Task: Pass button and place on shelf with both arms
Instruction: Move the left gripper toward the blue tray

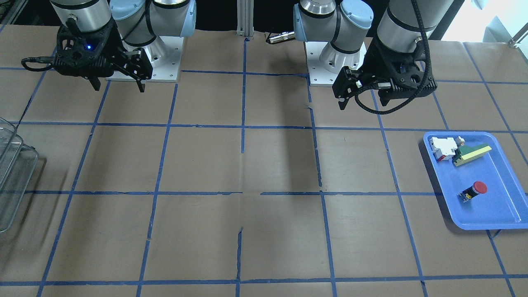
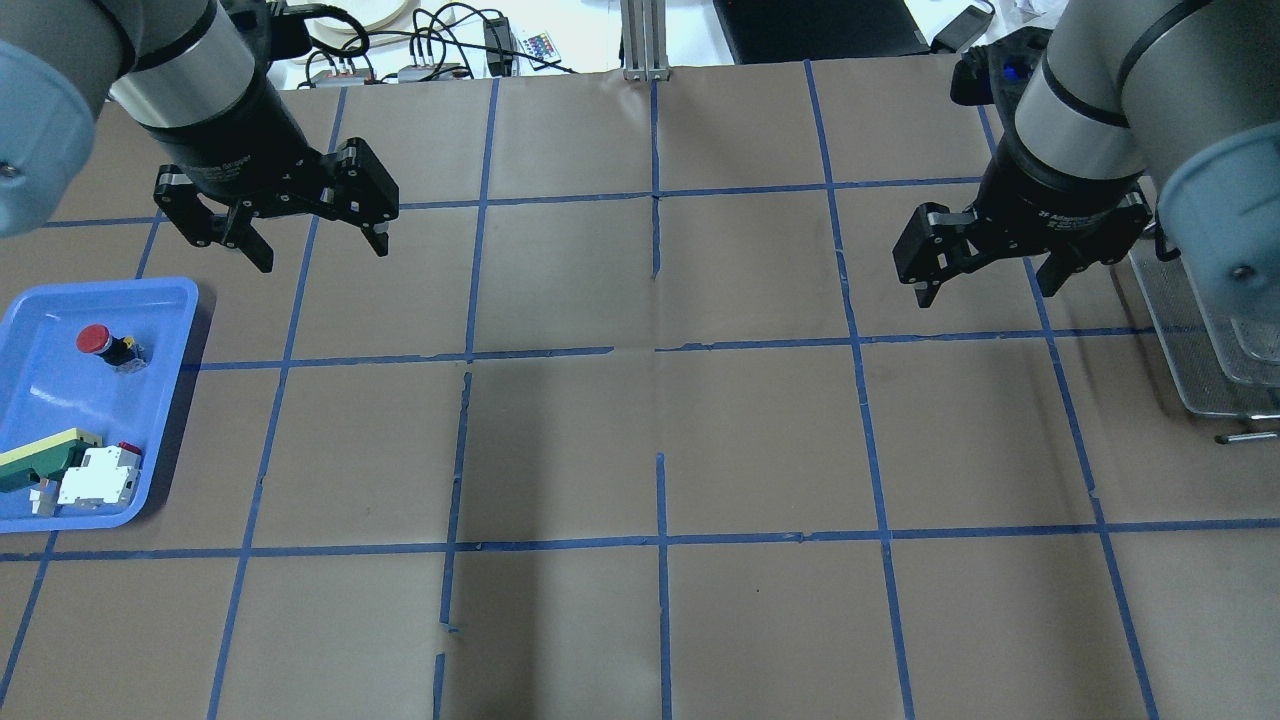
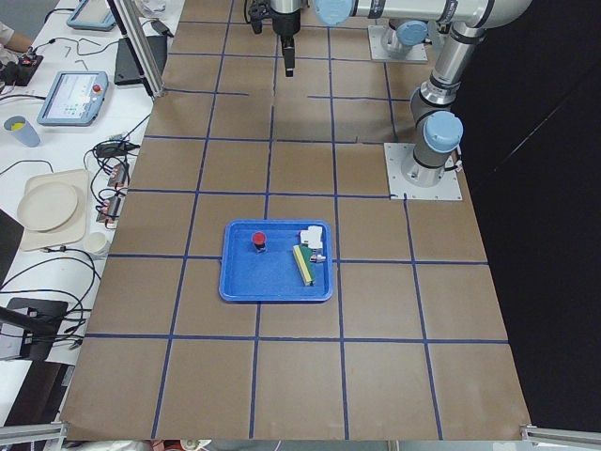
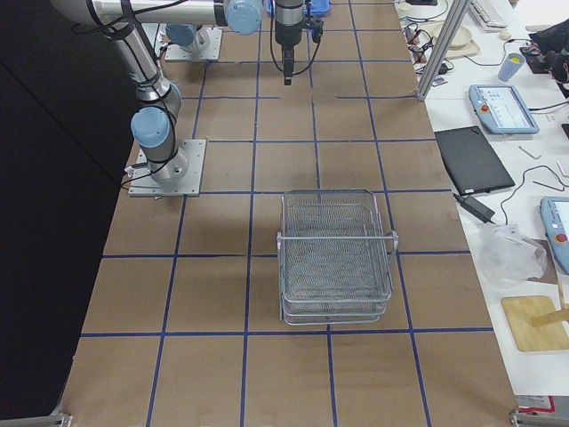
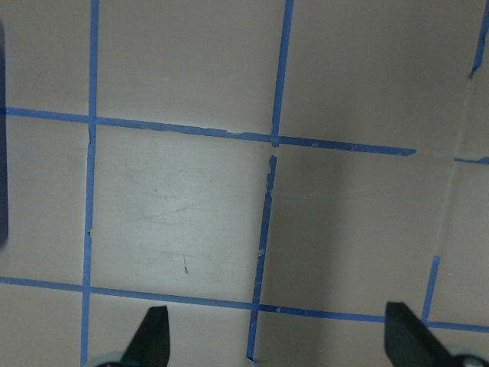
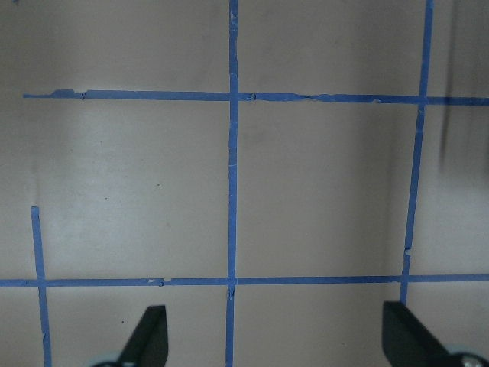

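**Both arms raised with nothing held, button standing in the tray**

Front-facing view: the left fingers (image 1: 341, 101) are spread apart and grasp nothing, hanging above the bench (image 1: 264, 165) near the arm's base. The right fingers (image 1: 95, 83) are likewise released and bare. The button (image 1: 474, 192) stands upright in the blue tray (image 1: 495, 206), red cap on top, apart from the white-and-red block (image 1: 443, 148) and the green-and-yellow wedge (image 1: 472, 154), which touch each other at the tray's other end. Only the edge of the wire shelf (image 1: 12, 177) shows, at the opposite side of the bench.

Overhead view: the tray sits at the bench end on the robot's left and the shelf at the end on its right. Each pair of fingers hovers over taped squares, well apart from either.

Left side view: the button sits near the tray's middle, with block and wedge beside it towards the robot.

Right side view: the shelf stands on the bench with nothing visible in its mesh tiers.

Wrist views: in each, two dark fingertips stand wide apart at the lower corners, and only brown paper and blue tape lie between them
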`<state>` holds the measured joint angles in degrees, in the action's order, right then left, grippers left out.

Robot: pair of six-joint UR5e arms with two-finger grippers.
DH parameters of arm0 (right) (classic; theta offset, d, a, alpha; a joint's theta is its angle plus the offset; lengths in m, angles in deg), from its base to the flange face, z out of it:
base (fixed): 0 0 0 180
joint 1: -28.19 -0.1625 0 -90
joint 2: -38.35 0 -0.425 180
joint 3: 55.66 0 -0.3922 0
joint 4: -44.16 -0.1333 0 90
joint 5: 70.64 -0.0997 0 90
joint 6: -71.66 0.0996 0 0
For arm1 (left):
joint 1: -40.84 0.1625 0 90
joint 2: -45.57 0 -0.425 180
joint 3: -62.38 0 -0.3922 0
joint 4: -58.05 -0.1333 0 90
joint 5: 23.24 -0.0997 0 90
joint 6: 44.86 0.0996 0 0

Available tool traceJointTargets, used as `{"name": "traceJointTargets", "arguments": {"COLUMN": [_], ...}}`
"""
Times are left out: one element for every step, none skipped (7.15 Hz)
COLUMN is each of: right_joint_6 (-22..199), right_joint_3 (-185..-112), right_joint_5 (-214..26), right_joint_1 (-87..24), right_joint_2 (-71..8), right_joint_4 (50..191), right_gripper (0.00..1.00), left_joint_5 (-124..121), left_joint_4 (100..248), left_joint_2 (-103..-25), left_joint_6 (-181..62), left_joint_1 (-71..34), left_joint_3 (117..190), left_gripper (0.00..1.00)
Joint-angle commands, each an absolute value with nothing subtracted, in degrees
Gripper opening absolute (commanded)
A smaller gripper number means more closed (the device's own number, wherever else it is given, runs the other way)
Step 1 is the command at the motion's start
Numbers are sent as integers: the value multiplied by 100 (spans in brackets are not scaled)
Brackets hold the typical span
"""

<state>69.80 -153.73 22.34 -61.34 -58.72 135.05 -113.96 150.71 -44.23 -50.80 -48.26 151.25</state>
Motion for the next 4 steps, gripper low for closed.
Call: {"name": "traceJointTargets", "arguments": {"right_joint_6": [6981,6981,6990,6990], "right_joint_3": [-15392,-15393,-15393,-15393], "right_joint_5": [2261,2262,2253,2270], "right_joint_1": [-6128,-6137,-6137,-6137], "right_joint_2": [-5868,-5868,-5868,-5859], "right_joint_4": [13495,13486,13486,13486], "right_gripper": [100,100,100,100], "left_joint_5": [-11395,-11395,-11482,-11752], "left_joint_4": [15077,15121,15095,15034], "left_joint_2": [-4365,-4286,-4398,-4434], "left_joint_6": [-5075,-5049,-4961,-4682], "left_joint_1": [-4828,-4828,-4820,-4715], "left_joint_3": [15194,15255,15221,15204], "left_gripper": [100,100,100,100]}}
